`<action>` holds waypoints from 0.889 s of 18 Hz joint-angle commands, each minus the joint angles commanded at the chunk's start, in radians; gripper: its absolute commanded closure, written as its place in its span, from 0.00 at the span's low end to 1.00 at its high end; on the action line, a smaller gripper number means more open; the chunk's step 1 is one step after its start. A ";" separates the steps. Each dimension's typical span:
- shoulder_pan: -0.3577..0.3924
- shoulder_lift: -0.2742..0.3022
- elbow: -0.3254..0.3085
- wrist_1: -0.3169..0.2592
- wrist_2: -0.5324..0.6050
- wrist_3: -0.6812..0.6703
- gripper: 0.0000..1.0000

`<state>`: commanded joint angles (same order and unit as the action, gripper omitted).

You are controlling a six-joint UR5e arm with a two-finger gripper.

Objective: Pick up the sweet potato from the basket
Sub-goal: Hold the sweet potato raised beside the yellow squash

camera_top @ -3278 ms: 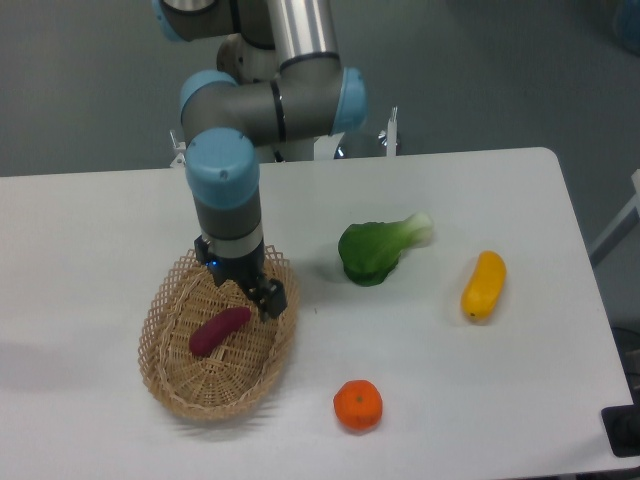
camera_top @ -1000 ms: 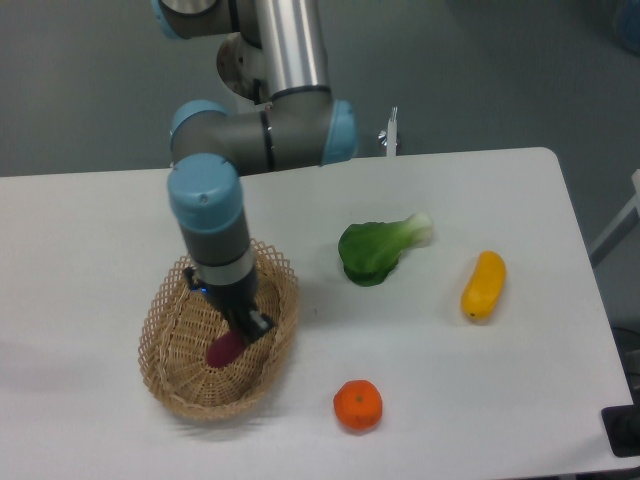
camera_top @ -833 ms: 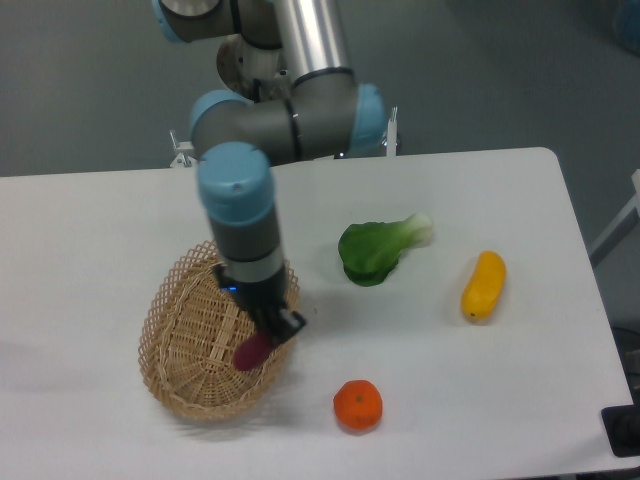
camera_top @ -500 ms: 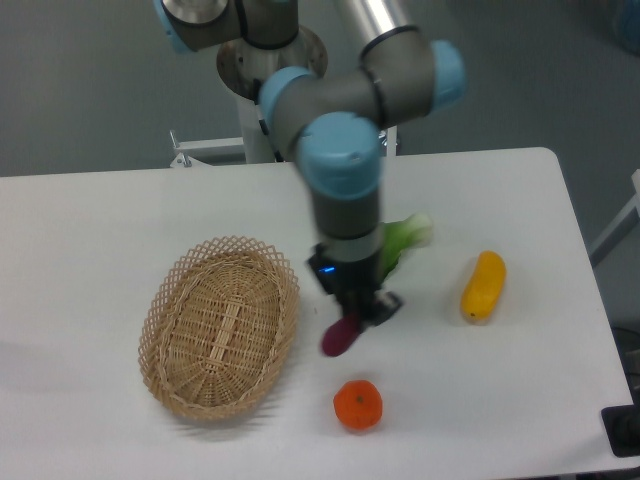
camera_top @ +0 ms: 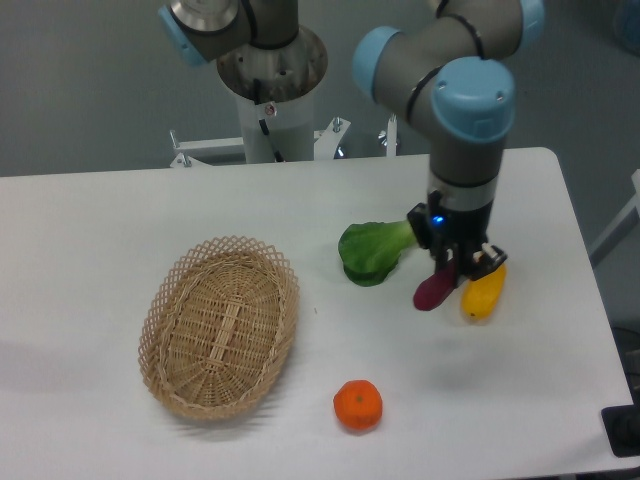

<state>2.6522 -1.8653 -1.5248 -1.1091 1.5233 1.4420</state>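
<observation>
Clamping the sweet potato (camera_top: 433, 290), the gripper (camera_top: 453, 268) hangs above the table (camera_top: 120, 210), well apart from the basket (camera_top: 218, 326).

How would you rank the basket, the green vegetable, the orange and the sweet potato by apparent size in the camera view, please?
1. basket
2. green vegetable
3. orange; sweet potato looks similar, partly hidden by the claw.
</observation>
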 joint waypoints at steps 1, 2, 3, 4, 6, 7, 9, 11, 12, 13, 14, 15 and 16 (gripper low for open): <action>0.002 0.000 0.000 0.000 0.000 0.000 0.81; 0.005 0.000 -0.002 0.002 -0.002 0.000 0.81; 0.008 0.000 0.000 0.003 -0.006 0.000 0.81; 0.009 0.000 0.000 0.003 -0.012 0.000 0.81; 0.017 0.000 0.000 0.003 -0.023 0.000 0.81; 0.017 0.000 -0.002 0.003 -0.025 0.000 0.81; 0.017 0.000 -0.002 0.003 -0.025 0.000 0.81; 0.020 0.000 -0.002 0.003 -0.029 0.000 0.81; 0.020 0.000 -0.002 0.003 -0.032 0.000 0.81; 0.021 0.000 0.000 0.003 -0.035 0.000 0.81; 0.026 0.002 0.002 0.003 -0.044 0.000 0.81; 0.028 0.005 0.002 0.005 -0.052 0.002 0.81; 0.028 0.005 0.002 0.005 -0.057 0.002 0.81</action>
<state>2.6799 -1.8607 -1.5232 -1.1045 1.4665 1.4435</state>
